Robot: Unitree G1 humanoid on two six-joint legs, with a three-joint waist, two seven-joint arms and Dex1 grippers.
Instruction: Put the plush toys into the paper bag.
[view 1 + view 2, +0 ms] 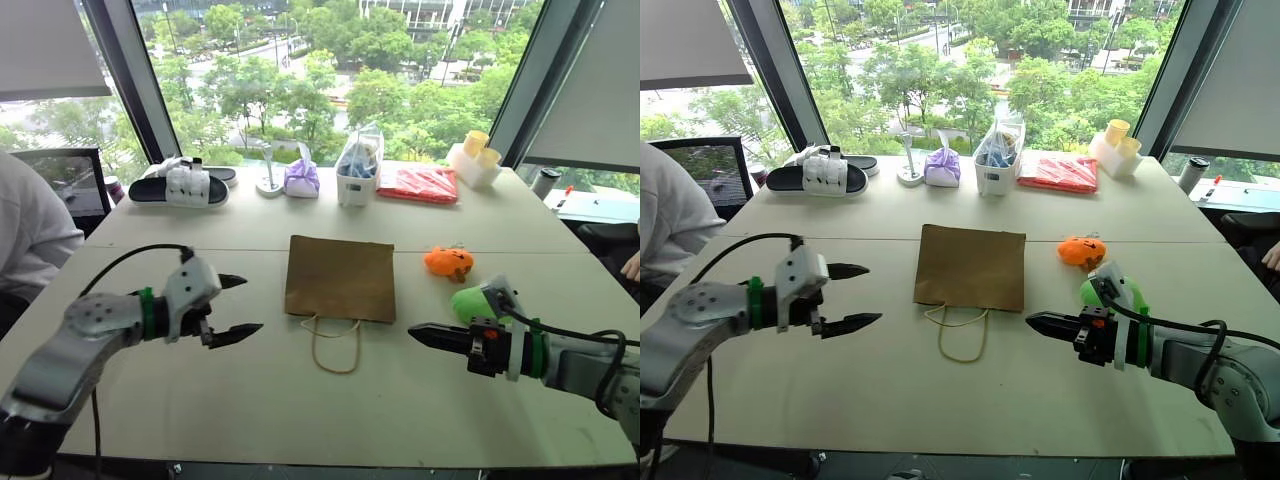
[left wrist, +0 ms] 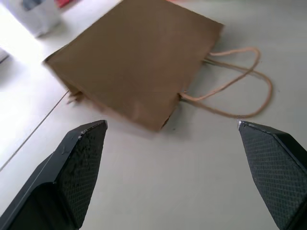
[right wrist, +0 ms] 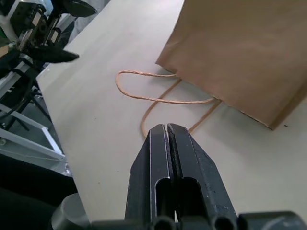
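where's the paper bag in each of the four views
Left eye view: paper bag lies flat at the middle of the table, handles toward the robot.
Right eye view: same bag, just left of centre.
Left wrist view: it lies beyond the open left gripper.
Right wrist view: its mouth edge lies past the shut right gripper.
Shared landmark: the beige loop handles.

the paper bag [image 1: 340, 277] lies flat mid-table [image 1: 250, 400], handles [image 1: 334, 345] toward the robot, the two plush toys [image 1: 449, 263] to its right, and a sandal [image 1: 180, 187], pouch [image 1: 301, 178] and packets [image 1: 420, 184] lined up behind.
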